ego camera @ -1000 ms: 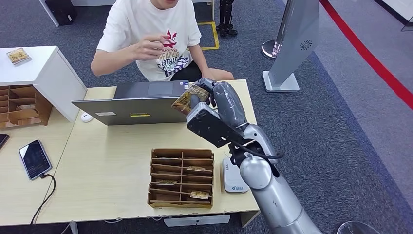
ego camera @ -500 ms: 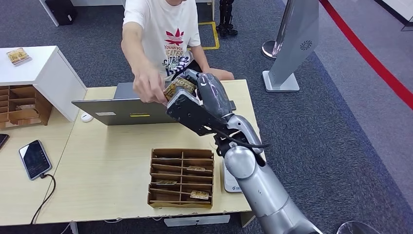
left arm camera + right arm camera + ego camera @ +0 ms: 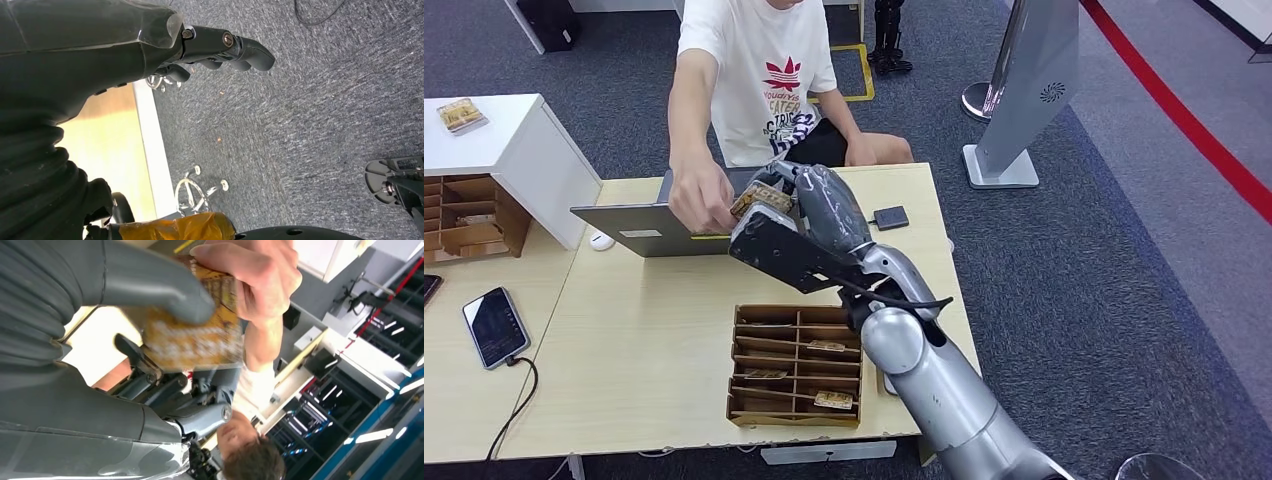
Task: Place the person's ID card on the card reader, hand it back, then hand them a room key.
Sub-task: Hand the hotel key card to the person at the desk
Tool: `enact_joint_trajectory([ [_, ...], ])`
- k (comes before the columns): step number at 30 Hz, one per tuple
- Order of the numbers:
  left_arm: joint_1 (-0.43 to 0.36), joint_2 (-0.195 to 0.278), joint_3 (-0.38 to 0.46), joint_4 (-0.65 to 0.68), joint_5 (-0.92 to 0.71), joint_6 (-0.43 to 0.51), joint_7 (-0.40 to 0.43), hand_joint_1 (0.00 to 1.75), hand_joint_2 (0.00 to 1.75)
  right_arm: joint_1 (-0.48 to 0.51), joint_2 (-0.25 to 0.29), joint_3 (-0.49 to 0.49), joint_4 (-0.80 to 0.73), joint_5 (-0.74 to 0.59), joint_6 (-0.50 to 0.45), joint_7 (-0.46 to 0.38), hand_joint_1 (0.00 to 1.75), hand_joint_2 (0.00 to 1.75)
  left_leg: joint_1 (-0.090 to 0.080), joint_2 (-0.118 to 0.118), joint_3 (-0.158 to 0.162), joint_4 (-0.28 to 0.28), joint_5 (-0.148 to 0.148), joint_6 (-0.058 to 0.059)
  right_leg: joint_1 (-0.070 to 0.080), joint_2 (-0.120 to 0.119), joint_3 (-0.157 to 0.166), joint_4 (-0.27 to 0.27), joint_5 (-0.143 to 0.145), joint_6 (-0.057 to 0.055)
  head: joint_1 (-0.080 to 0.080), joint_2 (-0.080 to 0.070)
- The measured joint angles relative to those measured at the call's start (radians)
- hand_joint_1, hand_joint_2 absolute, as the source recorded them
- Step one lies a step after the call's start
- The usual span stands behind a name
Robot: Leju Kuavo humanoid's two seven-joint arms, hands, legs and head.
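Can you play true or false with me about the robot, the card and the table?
1. The right robot hand holds a yellow card. True.
2. The person's hand is touching that card. True.
3. The laptop is closed flat. False: it stands open on the table.
4. The phone lies inside the cardboard tray. False: it lies on the table apart from the tray, with a cable plugged in.
5. The left robot hand holds a card. False: it holds nothing and hangs over the carpet.

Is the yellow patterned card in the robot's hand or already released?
In hand: the right hand pinches the yellow patterned card while the person's hand grasps it too.
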Motion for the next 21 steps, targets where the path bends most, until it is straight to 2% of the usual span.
enact_joint_trajectory([
  [21,0.000,0.000,0.000,0.000,0.009,-0.001,0.000,0.00,1.75,-0.002,0.003,0.040,0.035,-0.042,0.034,-0.001,0.00,1.75,0.000,0.000,0.000,0.000,0.000,0.000,0.000,0.000,0.000,0.000,0.000,0.000,0.000,0.000],
])
